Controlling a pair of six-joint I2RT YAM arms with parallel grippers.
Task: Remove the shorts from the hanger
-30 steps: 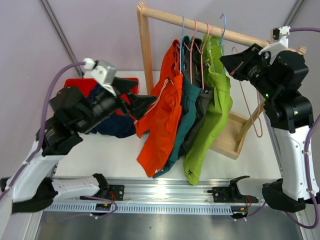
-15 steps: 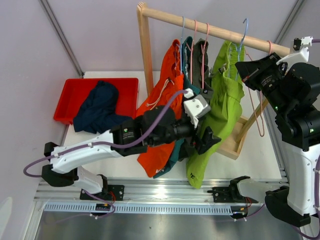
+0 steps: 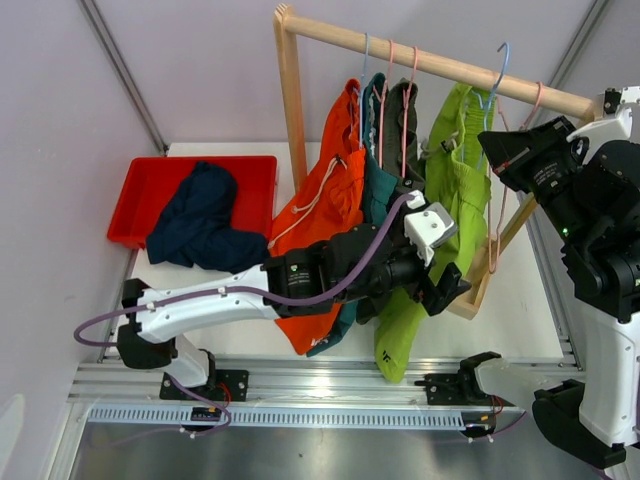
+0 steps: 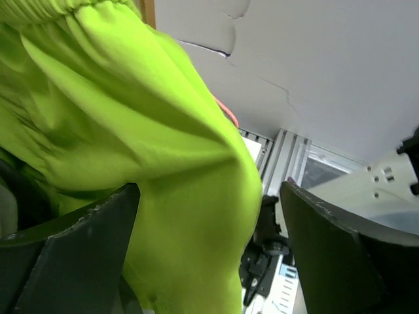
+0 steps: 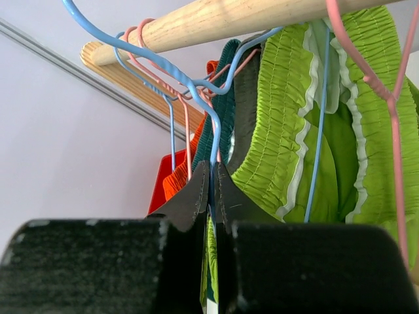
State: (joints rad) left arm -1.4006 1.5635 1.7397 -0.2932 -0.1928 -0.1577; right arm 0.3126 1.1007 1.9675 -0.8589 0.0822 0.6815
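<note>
The lime green shorts (image 3: 455, 170) hang from a blue hanger (image 3: 500, 60) on the wooden rail (image 3: 330, 35), set apart to the right of the others. My right gripper (image 3: 497, 150) is shut on the blue hanger's wire (image 5: 163, 65), the fingertips pinched together (image 5: 213, 176) beside the lime waistband (image 5: 288, 131). My left gripper (image 3: 450, 290) is open around the lime shorts' leg (image 4: 144, 150). Its fingers (image 4: 78, 248) stand wide apart, with fabric between them (image 4: 209, 222). Orange (image 3: 320, 230), teal (image 3: 378, 190) and dark grey shorts (image 3: 405, 130) hang at the left. The navy shorts (image 3: 205, 220) lie in a red tray (image 3: 150, 180).
An empty pink hanger (image 3: 535, 100) hangs right of the blue one, close to my right wrist, and shows in the right wrist view (image 5: 380, 91). The rack's wooden post (image 3: 292, 120) and base frame (image 3: 470, 290) stand mid-table. The metal rail with the arm bases (image 3: 330, 385) runs along the near edge.
My left arm swung from the red tray across to the lime shorts' leg. My right gripper slid the blue hanger with the lime shorts rightward along the rail.
</note>
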